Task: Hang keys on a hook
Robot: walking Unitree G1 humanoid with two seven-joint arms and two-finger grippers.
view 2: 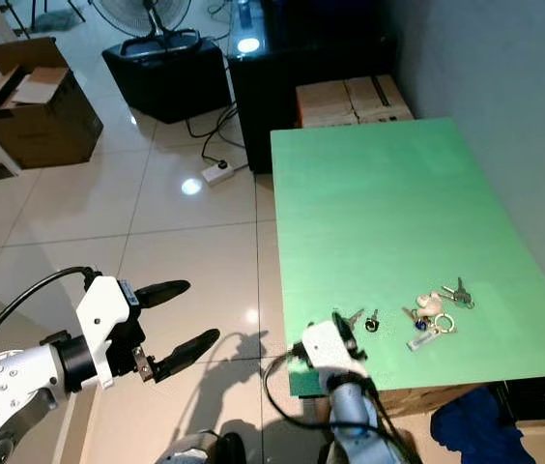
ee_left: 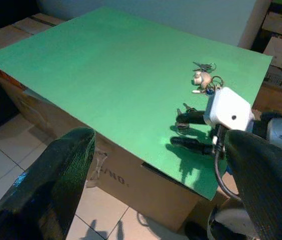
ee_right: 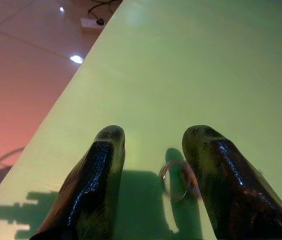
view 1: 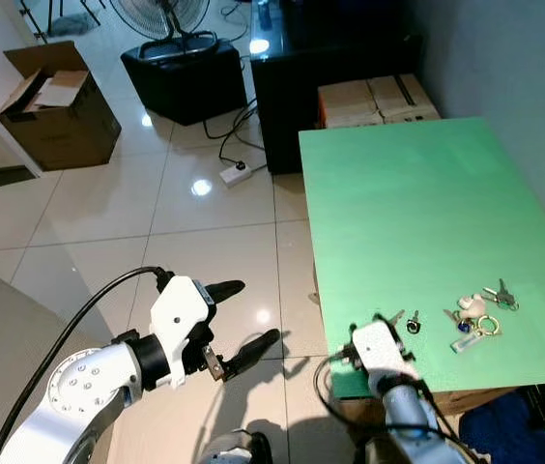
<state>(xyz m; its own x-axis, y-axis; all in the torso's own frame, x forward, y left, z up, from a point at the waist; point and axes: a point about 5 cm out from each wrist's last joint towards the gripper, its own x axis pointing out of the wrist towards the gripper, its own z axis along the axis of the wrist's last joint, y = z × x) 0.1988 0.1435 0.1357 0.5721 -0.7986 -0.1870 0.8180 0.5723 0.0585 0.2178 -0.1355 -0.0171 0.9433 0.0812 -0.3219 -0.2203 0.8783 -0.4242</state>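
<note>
The keys (view 1: 477,317) lie in a loose bunch on the green worktop (view 1: 417,222), near its front edge. The right gripper (ee_right: 153,165) hovers just above that edge beside them, fingers parted and empty; what may be a small ring (ee_right: 177,179) lies between them. The left gripper (view 1: 243,319) hovers over the floor, fingers spread, holding nothing.
</note>
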